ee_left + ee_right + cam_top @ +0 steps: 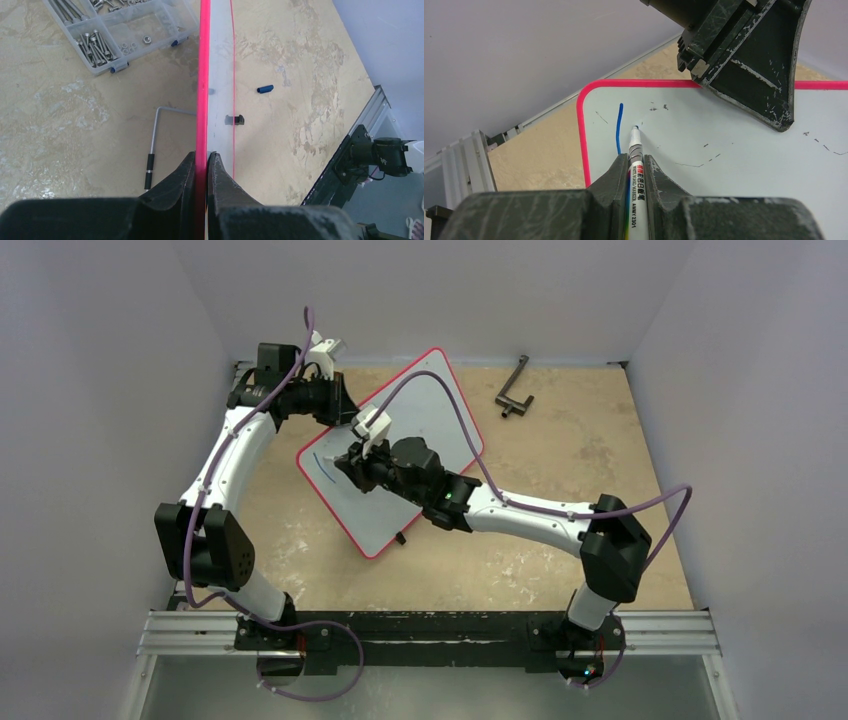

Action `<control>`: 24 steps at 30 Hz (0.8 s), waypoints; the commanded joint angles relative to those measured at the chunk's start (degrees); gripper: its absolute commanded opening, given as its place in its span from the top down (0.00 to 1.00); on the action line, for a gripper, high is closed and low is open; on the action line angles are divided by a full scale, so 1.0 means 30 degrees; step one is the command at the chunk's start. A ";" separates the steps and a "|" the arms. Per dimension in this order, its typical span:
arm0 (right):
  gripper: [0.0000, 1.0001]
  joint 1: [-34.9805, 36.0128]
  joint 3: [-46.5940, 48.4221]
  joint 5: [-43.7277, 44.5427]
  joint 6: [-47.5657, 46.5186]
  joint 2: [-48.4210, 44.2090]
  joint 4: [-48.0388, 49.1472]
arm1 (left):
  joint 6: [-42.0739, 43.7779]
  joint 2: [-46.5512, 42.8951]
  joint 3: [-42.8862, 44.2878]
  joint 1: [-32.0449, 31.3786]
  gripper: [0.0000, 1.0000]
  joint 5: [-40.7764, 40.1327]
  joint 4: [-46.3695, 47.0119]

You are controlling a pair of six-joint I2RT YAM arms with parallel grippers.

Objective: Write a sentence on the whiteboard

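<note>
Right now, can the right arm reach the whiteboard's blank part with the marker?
Probably yes: the right gripper holds the marker, tip at the whiteboard, bare surface alongside; the left gripper clamps only the rim.

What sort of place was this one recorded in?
Likely a lab robot cell: plain grey walls enclose a worn table, an aluminium rail runs along its near edge, and a clear box of bolts lies out.

White whiteboard (430, 408), thin red rim; blue stroke (619, 127) at its 9 o'clock in top view. White marker (636, 156), black lettering, red label. Tan table (560, 470), pale blotches. Purple cables (540, 507).
</note>
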 commanded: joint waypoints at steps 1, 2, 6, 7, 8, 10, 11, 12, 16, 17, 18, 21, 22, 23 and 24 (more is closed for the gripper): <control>1.00 0.0049 -0.0623 -0.0159 0.0242 -0.0022 0.0496 | 0.1469 0.0249 -0.0825 -0.0728 1.00 -0.1915 -0.2929; 1.00 0.0053 -0.0735 -0.0241 0.0344 -0.0009 0.0511 | 0.1471 0.0250 -0.0819 -0.0734 1.00 -0.1930 -0.2935; 1.00 0.0053 -0.1143 -0.0787 0.0657 -0.0052 0.0676 | 0.1469 0.0277 -0.0808 -0.0754 1.00 -0.1937 -0.2916; 1.00 0.0053 -0.1240 -0.0946 0.0750 -0.0053 0.0753 | 0.1471 0.0277 -0.0805 -0.0755 1.00 -0.1944 -0.2948; 1.00 0.0053 -0.1314 -0.1149 0.0799 -0.0086 0.0803 | 0.1464 0.0290 -0.0798 -0.0730 1.00 -0.1930 -0.2948; 1.00 0.0042 -0.1445 -0.1399 0.0964 -0.0082 0.0874 | 0.1456 0.0275 -0.0792 -0.0750 1.00 -0.1944 -0.2961; 1.00 0.0052 -0.1519 -0.1518 0.1038 -0.0078 0.0884 | 0.1471 0.0275 -0.0789 -0.0736 1.00 -0.1923 -0.2950; 1.00 0.0038 -0.1580 -0.1531 0.1098 -0.0081 0.0896 | 0.1446 0.0275 -0.0800 -0.0735 1.00 -0.1916 -0.2955; 1.00 0.0053 -0.1814 -0.1352 0.1191 -0.0166 0.0921 | 0.1440 0.0246 -0.0789 -0.0742 1.00 -0.1919 -0.2964; 1.00 0.0053 -0.1847 -0.1214 0.1231 -0.0195 0.0886 | 0.1442 0.0260 -0.0789 -0.0750 1.00 -0.1930 -0.2954; 1.00 0.0053 -0.1877 -0.1043 0.1236 -0.0239 0.0834 | 0.1442 0.0269 -0.0789 -0.0733 1.00 -0.1924 -0.2956; 1.00 0.0053 -0.1922 -0.0382 0.1321 -0.0304 0.0638 | 0.1427 0.0246 -0.0791 -0.0738 1.00 -0.1915 -0.2954; 1.00 0.0053 -0.1923 -0.0192 0.1357 -0.0315 0.0591 | 0.1397 0.0257 -0.0789 -0.0750 1.00 -0.1915 -0.2949; 1.00 0.0053 -0.1923 0.0030 0.1391 -0.0320 0.0505 | 0.1407 0.0254 -0.0789 -0.0744 1.00 -0.1919 -0.2955; 1.00 0.0053 -0.1938 0.0215 0.1399 -0.0342 0.0418 | 0.1412 0.0239 -0.0789 -0.0754 1.00 -0.1873 -0.2945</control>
